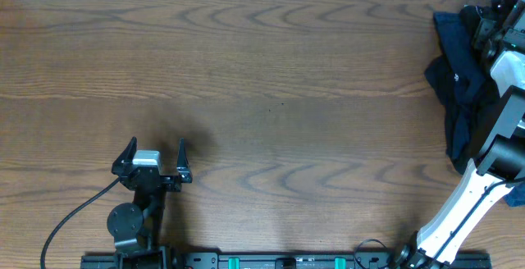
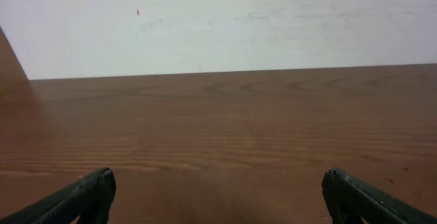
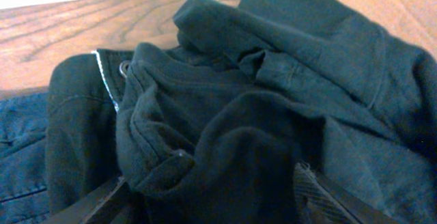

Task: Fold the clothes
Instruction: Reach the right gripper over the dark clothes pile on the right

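The clothes (image 1: 458, 84) lie in a crumpled dark navy and black heap at the far right edge of the table. My right gripper (image 1: 486, 25) is over the back of the heap. In the right wrist view its fingers (image 3: 208, 191) are spread wide apart, with bunched dark fabric (image 3: 273, 80) lying between them. A white-edged hem (image 3: 106, 80) shows at the left of that view. My left gripper (image 1: 156, 148) is open and empty over bare wood at the front left, far from the clothes. Its two fingertips (image 2: 217, 190) frame only tabletop.
The wooden table (image 1: 271, 80) stretches between the two arms. A bluer garment (image 3: 20, 149) lies at the left of the heap. A white wall (image 2: 218, 19) stands behind the table's far edge. The arm bases and a black rail (image 1: 279, 261) sit along the front edge.
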### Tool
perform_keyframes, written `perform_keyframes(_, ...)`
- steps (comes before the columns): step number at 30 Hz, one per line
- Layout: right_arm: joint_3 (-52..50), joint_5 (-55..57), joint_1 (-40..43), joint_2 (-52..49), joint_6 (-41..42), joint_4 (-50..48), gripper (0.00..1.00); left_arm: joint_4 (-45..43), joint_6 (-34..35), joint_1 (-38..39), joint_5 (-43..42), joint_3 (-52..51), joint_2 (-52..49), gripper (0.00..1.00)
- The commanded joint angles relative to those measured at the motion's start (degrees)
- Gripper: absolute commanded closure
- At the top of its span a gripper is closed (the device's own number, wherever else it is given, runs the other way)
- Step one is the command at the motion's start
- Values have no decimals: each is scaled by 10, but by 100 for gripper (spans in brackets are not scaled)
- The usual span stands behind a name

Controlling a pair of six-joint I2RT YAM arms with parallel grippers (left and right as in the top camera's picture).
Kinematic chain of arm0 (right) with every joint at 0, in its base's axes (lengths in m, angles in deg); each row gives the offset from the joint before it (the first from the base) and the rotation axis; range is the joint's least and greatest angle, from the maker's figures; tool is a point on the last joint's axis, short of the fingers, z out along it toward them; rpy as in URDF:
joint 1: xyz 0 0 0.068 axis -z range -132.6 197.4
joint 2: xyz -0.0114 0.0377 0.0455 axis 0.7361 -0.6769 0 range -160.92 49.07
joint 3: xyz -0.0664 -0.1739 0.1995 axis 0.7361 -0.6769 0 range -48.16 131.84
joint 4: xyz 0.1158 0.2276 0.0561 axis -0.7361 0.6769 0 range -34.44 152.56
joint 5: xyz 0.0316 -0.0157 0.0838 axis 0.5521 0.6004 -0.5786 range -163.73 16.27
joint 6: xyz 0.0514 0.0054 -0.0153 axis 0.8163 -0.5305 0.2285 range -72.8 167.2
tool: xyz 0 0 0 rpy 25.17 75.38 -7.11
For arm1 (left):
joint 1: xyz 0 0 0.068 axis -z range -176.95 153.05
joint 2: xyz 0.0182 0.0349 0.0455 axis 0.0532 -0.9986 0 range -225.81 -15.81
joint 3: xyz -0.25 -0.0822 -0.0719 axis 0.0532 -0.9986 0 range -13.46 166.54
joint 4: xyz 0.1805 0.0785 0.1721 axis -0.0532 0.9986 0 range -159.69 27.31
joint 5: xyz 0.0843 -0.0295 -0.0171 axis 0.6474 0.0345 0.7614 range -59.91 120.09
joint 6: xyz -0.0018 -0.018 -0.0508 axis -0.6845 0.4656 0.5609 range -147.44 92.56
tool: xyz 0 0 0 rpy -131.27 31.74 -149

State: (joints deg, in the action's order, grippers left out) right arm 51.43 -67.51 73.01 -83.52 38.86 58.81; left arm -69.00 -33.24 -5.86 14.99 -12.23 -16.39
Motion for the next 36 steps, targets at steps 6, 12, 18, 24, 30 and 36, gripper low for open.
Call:
perform_keyframes(6, 14, -55, 10, 43, 11, -13, 32, 19, 5, -2, -14, -10, 4, 2)
perform_keyframes(12, 15, -86, 16, 47, 81, -16, 39, 19, 5, -2, -14, -10, 4, 2)
perform_keyframes(18, 15, -86, 17, 42, 85, -15, 48, 19, 5, -2, -14, -10, 4, 2)
perform_keyframes(24, 15, -80, 17, 28, 85, -14, 48, 19, 5, -2, -14, -10, 4, 2)
perform_keyframes(30, 15, -80, 17, 21, 86, -9, 65, 19, 5, -2, -14, -10, 4, 2)
perform_keyframes(36, 14, -68, 17, 20, 87, 19, 64, 19, 5, -2, -14, -10, 4, 2)
